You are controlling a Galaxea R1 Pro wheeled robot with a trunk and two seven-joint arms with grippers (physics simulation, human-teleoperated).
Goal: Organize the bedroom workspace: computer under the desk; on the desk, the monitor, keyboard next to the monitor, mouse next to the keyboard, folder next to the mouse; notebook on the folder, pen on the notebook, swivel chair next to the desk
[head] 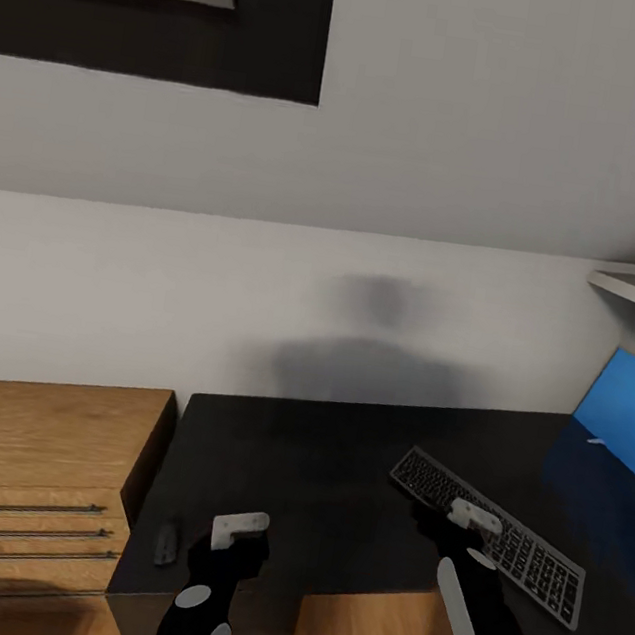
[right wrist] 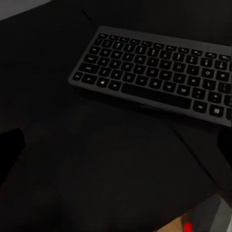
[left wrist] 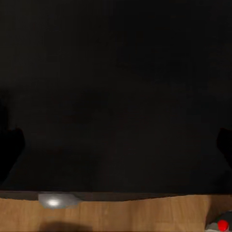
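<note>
My right gripper (head: 452, 526) is wide open with nothing in it, just beside the keyboard (head: 489, 532) lying on the desk (head: 338, 462), so I should go slow, grab its near edge and keep it flat.

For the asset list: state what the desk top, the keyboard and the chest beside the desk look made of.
Desk: smooth black, faintly glossy, maybe laminate.
Keyboard: dark-grey matte case with black keys, likely plastic or metal.
Chest: light wood grain, thin metal-looking bar handles.
</note>
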